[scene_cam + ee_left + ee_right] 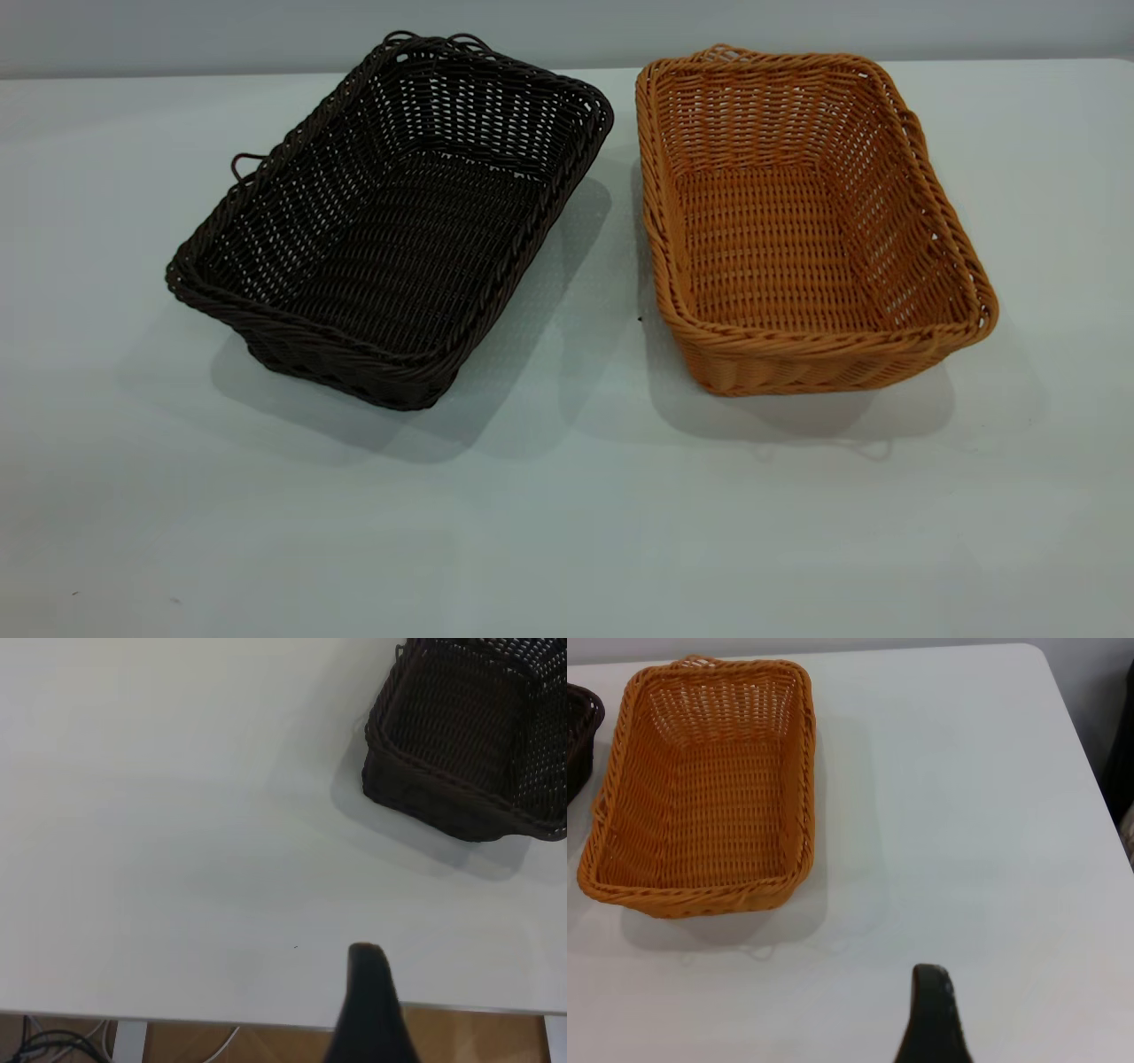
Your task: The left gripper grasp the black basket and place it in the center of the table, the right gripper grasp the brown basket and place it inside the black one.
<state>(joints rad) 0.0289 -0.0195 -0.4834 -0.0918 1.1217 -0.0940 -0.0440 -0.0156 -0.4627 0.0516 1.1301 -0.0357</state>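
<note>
Black basket (390,221): one. Brown basket (811,221): one. Side by side, apart.

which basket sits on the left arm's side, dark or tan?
The black basket: very dark brown-black wicker, on the exterior view's left and skewed on the table. The brown basket, orange-tan, stands apart to its right.
</note>
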